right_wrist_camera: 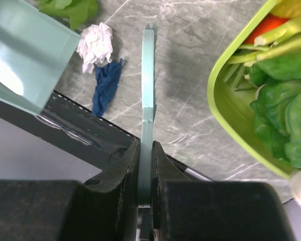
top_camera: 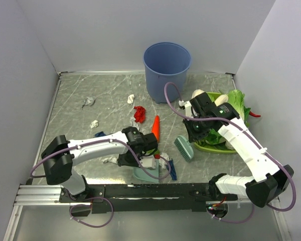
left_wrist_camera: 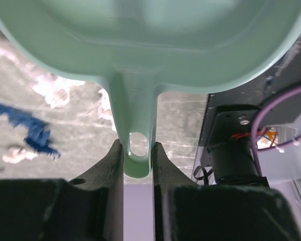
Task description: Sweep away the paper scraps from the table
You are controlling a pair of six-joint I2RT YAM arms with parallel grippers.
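My left gripper is shut on the handle of the teal dustpan, near the table's front edge; in the left wrist view the fingers clamp the handle. My right gripper is shut on the teal brush; its thin handle shows between the pads. Paper scraps lie on the marble table: a grey one, white ones, a red one, dark blue ones. A white scrap and a blue scrap lie beside the dustpan.
An orange carrot lies mid-table. A blue bucket stands at the back. A green tray of vegetables sits at the right, under my right arm. The black arm rail runs along the front edge.
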